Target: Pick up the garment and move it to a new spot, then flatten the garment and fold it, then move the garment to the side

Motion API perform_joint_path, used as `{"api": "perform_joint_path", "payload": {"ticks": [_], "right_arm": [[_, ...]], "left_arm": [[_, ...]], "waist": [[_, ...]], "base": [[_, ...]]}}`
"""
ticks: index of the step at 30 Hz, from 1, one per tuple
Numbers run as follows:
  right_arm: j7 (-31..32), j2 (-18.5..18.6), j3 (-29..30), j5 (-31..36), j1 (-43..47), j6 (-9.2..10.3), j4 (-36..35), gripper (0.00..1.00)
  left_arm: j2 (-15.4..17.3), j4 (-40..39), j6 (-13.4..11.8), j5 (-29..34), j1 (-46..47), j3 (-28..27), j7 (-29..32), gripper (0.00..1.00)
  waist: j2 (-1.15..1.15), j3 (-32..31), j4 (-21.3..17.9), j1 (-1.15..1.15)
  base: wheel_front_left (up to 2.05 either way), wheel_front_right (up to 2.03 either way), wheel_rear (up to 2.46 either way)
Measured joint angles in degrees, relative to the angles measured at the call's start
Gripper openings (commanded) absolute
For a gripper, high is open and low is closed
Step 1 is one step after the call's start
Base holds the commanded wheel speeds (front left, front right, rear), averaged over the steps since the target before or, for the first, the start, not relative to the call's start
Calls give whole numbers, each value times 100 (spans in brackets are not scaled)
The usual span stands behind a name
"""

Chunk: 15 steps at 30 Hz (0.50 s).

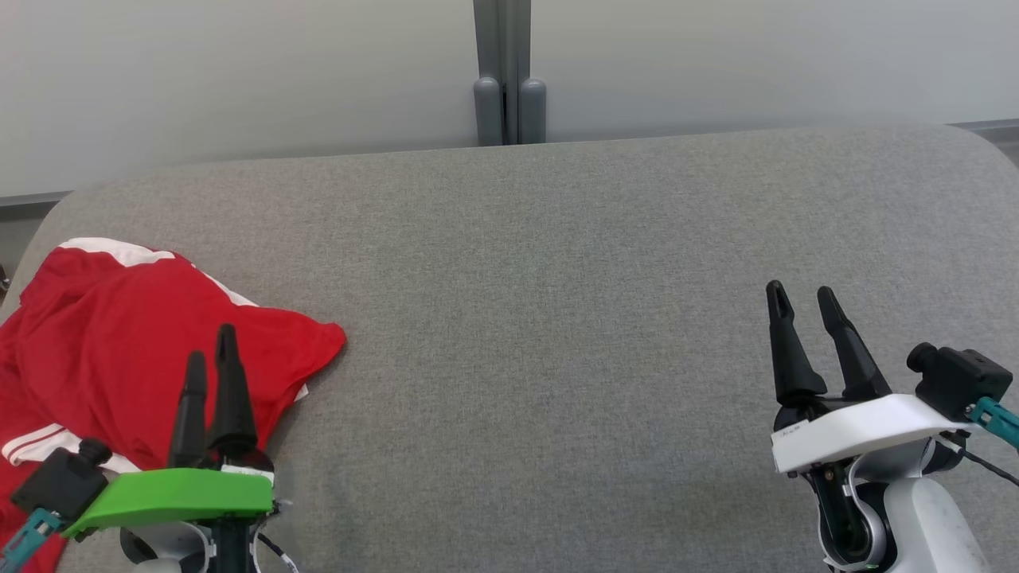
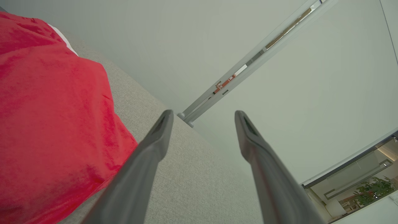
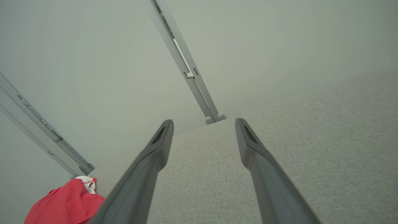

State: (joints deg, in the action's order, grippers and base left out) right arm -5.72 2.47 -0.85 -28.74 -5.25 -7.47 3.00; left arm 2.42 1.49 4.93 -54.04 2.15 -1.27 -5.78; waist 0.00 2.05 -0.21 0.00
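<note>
Left gripper [image 1: 211, 346] hangs open by the right edge of the crumpled red garment [image 1: 119, 334], heaped at the left end of the counter [image 1: 541, 318], likely poised for the pickup, while the right gripper [image 1: 800, 293], also open, idles well apart over bare cloth.

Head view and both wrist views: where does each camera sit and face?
Head view: on the head, looking down at the grey cushion; left pincer and right pincer show, open.
Left wrist view: on that wrist, looking along its fingers past the red garment to the wall.
Right wrist view: on that wrist, looking across the cushion to the wall; its fingers show.
Shared: all three show the garment.
</note>
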Motion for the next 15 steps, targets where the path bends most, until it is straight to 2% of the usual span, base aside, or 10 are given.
{"api": "perform_joint_path", "payload": {"ticks": [15], "right_arm": [[-243, 7, -118, 1132, 26, -1, -16, 100]], "left_arm": [[5, -12, -363, 1886, -65, 738, -241, 100]], "waist": [[0, -2, -19, 0]], "base": [[0, 0, 0]]}}
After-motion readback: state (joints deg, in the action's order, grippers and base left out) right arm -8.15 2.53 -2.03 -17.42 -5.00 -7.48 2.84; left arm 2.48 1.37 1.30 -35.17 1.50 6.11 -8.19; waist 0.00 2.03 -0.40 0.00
